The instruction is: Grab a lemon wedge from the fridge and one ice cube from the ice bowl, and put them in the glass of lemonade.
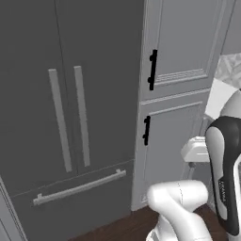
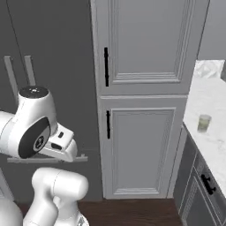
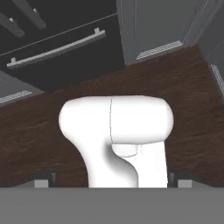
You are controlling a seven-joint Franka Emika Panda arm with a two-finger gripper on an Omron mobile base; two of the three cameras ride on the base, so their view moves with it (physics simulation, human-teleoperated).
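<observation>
The gripper (image 3: 111, 183) points down at the dark wood floor (image 3: 39, 131), its two tips spread wide at the bottom corners of the hand view with nothing between them. Ahead of it stands the fridge (image 1: 66, 117), both doors shut, so the lemon wedge, presumably inside, is hidden; being a tiny, light, soft, slippery slice, it likely needs a gentle pinch across its rind. First the stiff long bar handle (image 1: 81, 115) must be taken crosswise; farther off to the right, the glass of lemonade (image 2: 204, 123) stands on the counter (image 2: 212, 141).

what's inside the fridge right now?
Can't tell. Both doors of the fridge are shut, bar handles side by side, and the lower drawer is closed too. The shelves, bins and any lemon wedge are covered.
</observation>
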